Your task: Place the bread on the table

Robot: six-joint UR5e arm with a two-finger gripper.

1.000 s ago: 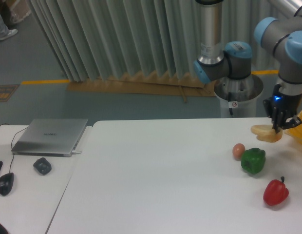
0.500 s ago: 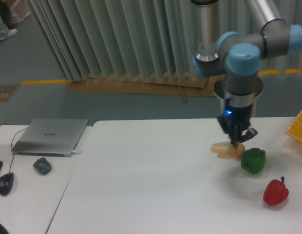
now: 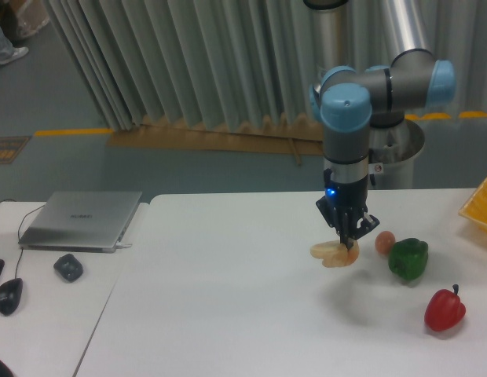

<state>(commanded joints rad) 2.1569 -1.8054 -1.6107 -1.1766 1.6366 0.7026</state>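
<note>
The bread (image 3: 332, 254) is a pale tan, lumpy curved piece hanging well above the white table (image 3: 228, 314), right of its middle. My gripper (image 3: 349, 238) points straight down and is shut on the bread's right end. A faint shadow lies on the tabletop below and to the right of the bread, so the bread is still in the air.
A small peach ball (image 3: 385, 242), a green pepper (image 3: 408, 259) and a red pepper (image 3: 444, 309) lie to the right of the gripper. A yellow container's edge (image 3: 481, 206) shows at the far right. A laptop (image 3: 81, 221) and two mice (image 3: 68, 267) sit on the left desk.
The arm has swung left across the table carrying the bread, from the right edge past the green pepper and peach ball.
</note>
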